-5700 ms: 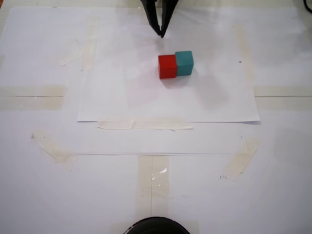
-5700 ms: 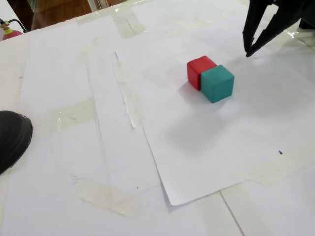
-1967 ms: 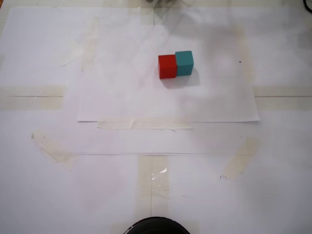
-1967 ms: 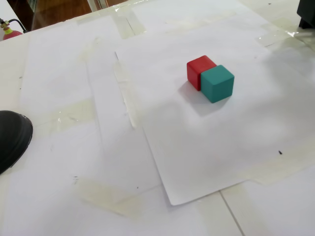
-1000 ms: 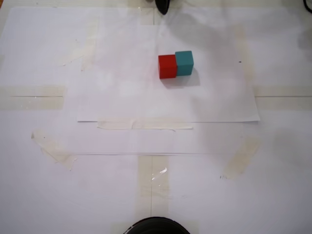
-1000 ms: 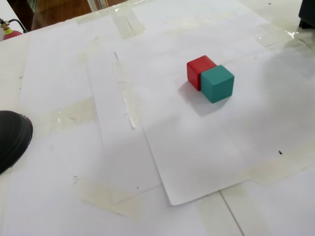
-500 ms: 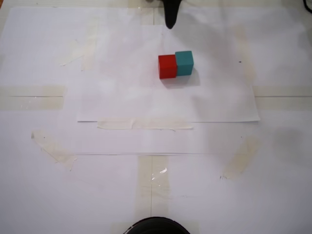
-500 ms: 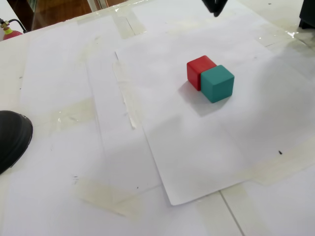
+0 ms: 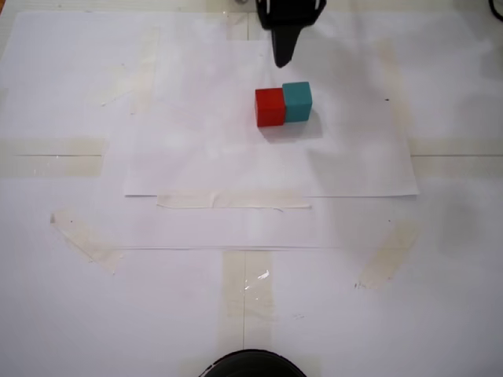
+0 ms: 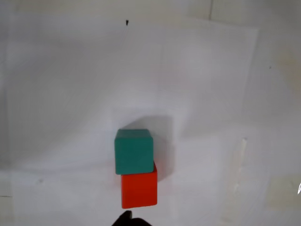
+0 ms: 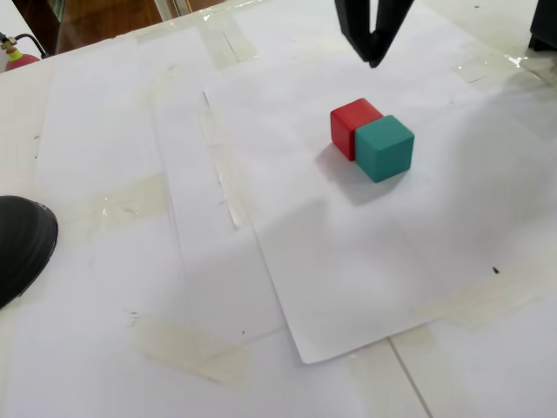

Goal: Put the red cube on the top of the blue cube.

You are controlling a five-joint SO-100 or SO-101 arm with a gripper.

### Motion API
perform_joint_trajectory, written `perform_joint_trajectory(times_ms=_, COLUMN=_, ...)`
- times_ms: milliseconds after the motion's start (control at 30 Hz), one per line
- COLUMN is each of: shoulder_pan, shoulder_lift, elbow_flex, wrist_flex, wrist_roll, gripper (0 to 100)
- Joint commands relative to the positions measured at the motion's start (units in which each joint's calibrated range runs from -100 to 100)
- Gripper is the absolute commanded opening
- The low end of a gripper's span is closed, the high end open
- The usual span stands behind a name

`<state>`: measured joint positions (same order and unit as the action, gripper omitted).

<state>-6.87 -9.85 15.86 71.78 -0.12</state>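
Near edge of a fixed view: dark rounded object (image 9: 251, 364). Farther off, on a white paper sheet (image 9: 196, 157) taped to the table: red cube (image 9: 269, 107) and blue cube (image 9: 297, 101), side by side, touching, faces flat and plain, no writing, no long axis. Beyond them, gripper (image 11: 373, 59) hanging above the paper, clear of both cubes, fingertips close together, nothing between.

Red cube (image 9: 269, 107), blue cube (image 9: 297, 101): matt, smooth. Paper sheet (image 9: 196, 141), glossy tape (image 9: 245, 283).
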Motion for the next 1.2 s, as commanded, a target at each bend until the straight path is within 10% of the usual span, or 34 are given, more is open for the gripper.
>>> perform_joint_trajectory(times_ms=0, shoulder_pan=-0.17, shoulder_lift=-0.28, elbow_flex=2.52, wrist_flex=-3.17, wrist_roll=0.0, gripper=1)
perform_joint_trajectory(times_ms=1167, shoulder_pan=2.41, shoulder_lift=4.7, elbow_flex=10.33, wrist_flex=-7.24, wrist_roll=-0.24, gripper=27)
